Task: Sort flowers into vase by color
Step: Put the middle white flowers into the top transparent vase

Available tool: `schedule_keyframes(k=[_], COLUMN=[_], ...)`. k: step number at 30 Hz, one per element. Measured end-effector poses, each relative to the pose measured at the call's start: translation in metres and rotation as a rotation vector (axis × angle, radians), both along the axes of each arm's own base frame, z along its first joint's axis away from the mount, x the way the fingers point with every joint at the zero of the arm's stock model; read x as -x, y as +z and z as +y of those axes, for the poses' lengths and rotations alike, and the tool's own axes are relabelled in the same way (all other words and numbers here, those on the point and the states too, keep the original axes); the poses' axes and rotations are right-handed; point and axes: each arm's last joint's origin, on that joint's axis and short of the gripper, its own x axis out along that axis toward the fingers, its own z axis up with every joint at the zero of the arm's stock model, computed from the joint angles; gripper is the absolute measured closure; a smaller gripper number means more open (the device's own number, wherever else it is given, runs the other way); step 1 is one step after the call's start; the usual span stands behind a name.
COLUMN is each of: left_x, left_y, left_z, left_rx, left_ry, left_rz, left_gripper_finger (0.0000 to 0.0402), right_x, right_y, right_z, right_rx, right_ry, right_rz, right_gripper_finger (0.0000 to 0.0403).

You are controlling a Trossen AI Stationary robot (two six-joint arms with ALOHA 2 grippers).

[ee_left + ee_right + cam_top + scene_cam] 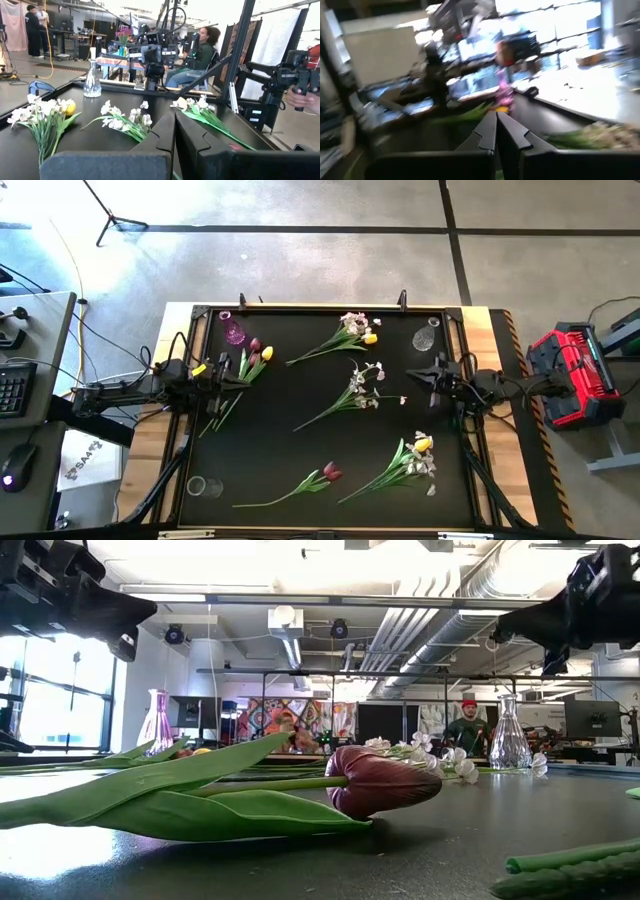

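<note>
The left tool [222, 368] sits at the left edge of the black worktop [300, 395], its two fingers pressed together and holding nothing. Right beside it lie a dark red tulip [254, 345] and a yellow tulip [267, 353], flower heads pointing toward the far side and green stems running back past the tool. The pink vase [233, 331] stands just beyond them in the far left corner. So the left arm looks like the nearer one for these two flowers, and I think it must open first, then reach down across a stem.

The right tool [437, 375] waits at the right edge, also pressed together and empty. The clear vase [425, 337] stands near it in the far right corner.

More flowers lie flat on the worktop: white sprays with a yellow tulip at the far middle [352, 330], white sprays in the middle [362, 388], another bunch with a yellow tulip near the right front [415, 455], and a dark red tulip at the front [331, 472]. A small clear glass [197, 486] sits at the front left.

Behind the worktop is a big workshop with people sitting at desks.
</note>
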Motion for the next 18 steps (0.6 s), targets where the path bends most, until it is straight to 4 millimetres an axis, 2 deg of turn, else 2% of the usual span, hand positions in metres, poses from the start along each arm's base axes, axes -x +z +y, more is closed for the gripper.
schedule_keyframes(k=[3,8,13,18], left_x=[0.0,0.0,0.0,-0.003], left_y=[0.003,0.005,0.004,0.001], left_z=[0.0,0.001,0.002,0.004], left_rx=[-0.002,0.023,0.032,0.095], left_ry=[0.012,0.03,0.066,0.114], left_rz=[-0.027,-0.049,-0.046,-0.008], left_gripper_finger=[0.0401,0.0401,0.0402,0.0382], right_x=[0.002,0.005,0.004,-0.014], right_y=[0.007,0.017,0.016,0.008], right_z=[-0.003,-0.009,-0.011,-0.008], right_rx=[-0.058,-0.264,-0.441,-0.545], right_ry=[-0.078,-0.154,-0.186,-0.142], right_rz=[-0.083,-0.127,0.039,0.188], right_gripper_finger=[0.0402,0.0399,0.0376,0.034])
